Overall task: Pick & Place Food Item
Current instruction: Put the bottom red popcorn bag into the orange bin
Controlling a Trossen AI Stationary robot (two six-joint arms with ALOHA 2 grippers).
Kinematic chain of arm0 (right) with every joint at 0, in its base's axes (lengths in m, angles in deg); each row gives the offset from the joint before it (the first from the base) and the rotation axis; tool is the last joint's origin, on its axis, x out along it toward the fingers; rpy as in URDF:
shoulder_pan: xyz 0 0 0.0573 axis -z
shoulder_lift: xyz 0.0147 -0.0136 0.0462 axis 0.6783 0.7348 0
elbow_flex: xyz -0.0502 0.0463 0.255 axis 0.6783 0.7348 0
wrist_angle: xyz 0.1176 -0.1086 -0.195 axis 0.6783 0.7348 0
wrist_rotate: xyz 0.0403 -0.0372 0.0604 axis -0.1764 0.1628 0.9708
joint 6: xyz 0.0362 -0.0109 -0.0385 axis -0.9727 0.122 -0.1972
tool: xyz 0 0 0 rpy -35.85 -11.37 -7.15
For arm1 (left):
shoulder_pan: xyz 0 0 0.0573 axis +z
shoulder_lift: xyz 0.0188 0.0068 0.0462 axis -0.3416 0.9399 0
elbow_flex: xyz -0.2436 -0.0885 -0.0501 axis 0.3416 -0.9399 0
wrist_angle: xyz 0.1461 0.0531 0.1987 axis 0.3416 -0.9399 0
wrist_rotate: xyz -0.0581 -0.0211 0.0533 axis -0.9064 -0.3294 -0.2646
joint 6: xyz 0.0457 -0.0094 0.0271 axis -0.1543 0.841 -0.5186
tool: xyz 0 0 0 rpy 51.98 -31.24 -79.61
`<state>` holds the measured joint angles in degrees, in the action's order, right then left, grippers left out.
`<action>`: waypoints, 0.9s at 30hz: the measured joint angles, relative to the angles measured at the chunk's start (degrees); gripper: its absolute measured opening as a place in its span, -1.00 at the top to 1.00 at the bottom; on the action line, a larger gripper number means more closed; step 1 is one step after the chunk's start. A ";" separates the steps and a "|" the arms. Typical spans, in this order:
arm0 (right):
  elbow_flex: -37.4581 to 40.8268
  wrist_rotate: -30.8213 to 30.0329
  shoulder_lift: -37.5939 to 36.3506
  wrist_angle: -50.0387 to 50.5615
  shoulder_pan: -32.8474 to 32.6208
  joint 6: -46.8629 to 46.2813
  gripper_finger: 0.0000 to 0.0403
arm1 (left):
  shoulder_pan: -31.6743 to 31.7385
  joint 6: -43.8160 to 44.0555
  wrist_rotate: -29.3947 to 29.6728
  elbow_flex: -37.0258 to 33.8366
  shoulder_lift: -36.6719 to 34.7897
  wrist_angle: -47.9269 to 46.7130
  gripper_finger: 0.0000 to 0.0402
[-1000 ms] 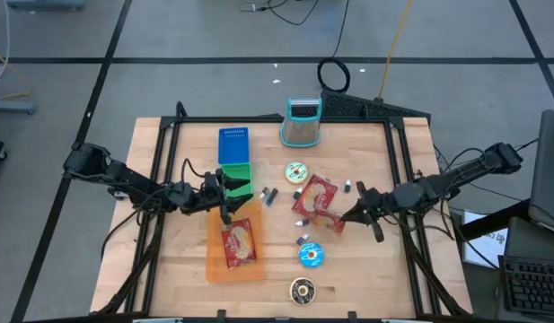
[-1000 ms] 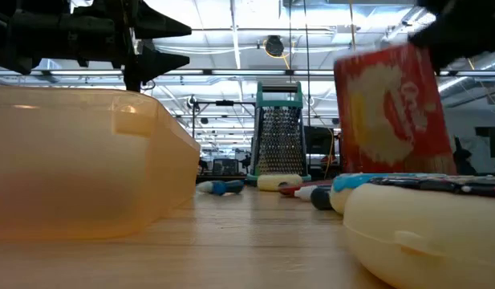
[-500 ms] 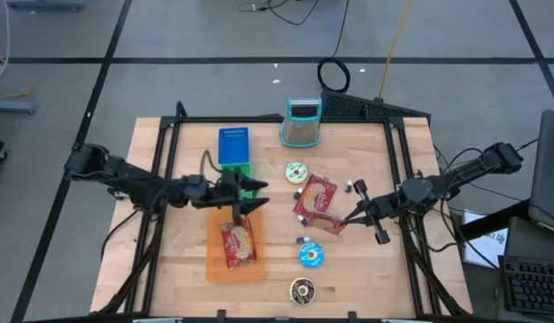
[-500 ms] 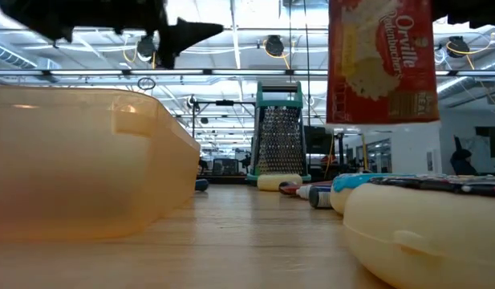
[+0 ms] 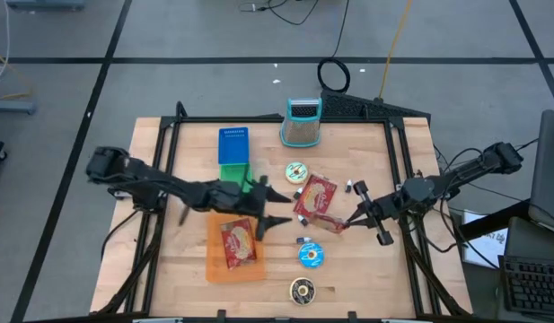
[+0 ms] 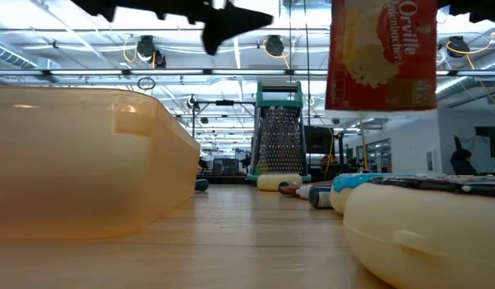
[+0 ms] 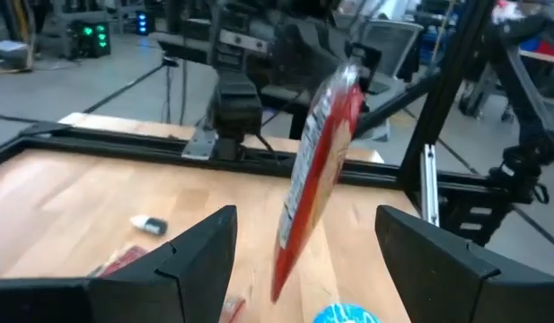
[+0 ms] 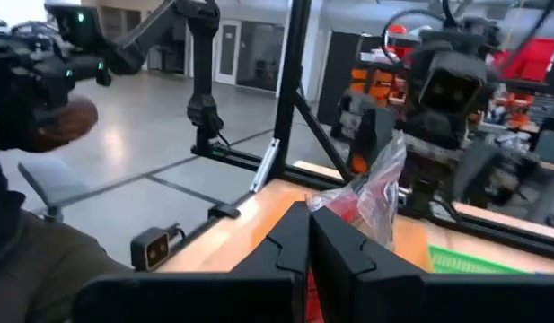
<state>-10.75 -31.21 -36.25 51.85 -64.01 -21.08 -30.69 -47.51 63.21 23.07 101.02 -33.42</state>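
A red popcorn packet [image 5: 314,201] hangs over the table's right half with my right gripper [image 5: 347,221] shut on it. The low view shows the packet [image 6: 382,52] upright and clear of the table. My left gripper [image 5: 284,208] is open, level and just left of the packet. In the left wrist view the packet [image 7: 317,170] stands edge-on beyond the gap between the fingers, and I see no touch. An orange tray [image 5: 214,260] at the near left holds another red packet [image 5: 238,242], which lies flat on the tray's bottom. My right gripper pinches the packet by its crinkled sealed edge [image 8: 377,190] between its two shut fingers. The fingers come in about level from the table's right. The packet is lifted clear and hangs upright, its lower edge [image 6: 382,104] well above the table.
A metal grater [image 5: 302,123] stands at the far edge. A blue piece [image 5: 233,144] and a green piece [image 5: 233,173] lie far left. Round toy donuts and small markers lie around the packet. A cream toy donut with dark icing sits near the low camera.
My left gripper has gone toward the table's right edge, from over the tray's far end up to the hanging packet, rising a little and staying open. My right gripper has rolled, and the packet has turned from tilted to upright and risen.
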 joint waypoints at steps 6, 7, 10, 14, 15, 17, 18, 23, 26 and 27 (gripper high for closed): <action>0.00 -0.20 0.63 -0.33 -0.02 -0.27 1.00 | 1.25 -2.30 -4.74 7.27 9.62 3.65 -0.34; 0.00 -0.20 0.63 -0.22 -0.02 -0.61 1.00 | 1.45 -2.35 -5.93 8.67 10.77 3.80 -0.34; 0.01 -0.24 0.77 -0.32 -0.02 -1.03 1.00 | 1.73 -2.74 -8.92 12.86 13.60 4.06 -0.34; 0.02 -0.29 0.97 -0.34 -0.02 -1.07 1.00 | 1.70 -5.70 -10.17 16.69 15.92 3.69 -0.34; 0.00 -0.29 1.04 -0.30 -0.02 -1.07 1.00 | 1.71 -6.46 -10.14 17.05 15.98 3.43 -0.34; 0.02 -0.35 1.13 -0.31 -0.02 -1.09 1.00 | 1.86 -7.17 -9.85 17.56 15.85 3.39 -0.34; 0.02 -0.31 1.13 -0.29 -0.02 -1.09 1.00 | 2.04 -7.15 -9.79 17.56 15.79 3.40 -0.34; 0.02 -0.26 1.13 -0.52 -0.02 -1.55 1.00 | 3.11 -6.25 -10.14 17.56 15.83 3.27 -0.24; 0.02 0.84 1.45 -1.61 0.01 -2.19 1.00 | 3.75 -5.18 -10.26 17.56 15.81 2.50 -0.12; 0.02 1.82 1.65 -2.05 0.00 -2.55 1.00 | 3.86 -5.03 -10.27 17.54 15.83 2.40 -0.08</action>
<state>-10.73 -29.39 -34.60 49.80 -64.01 -23.63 -26.83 -52.54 52.94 40.61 116.86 -31.02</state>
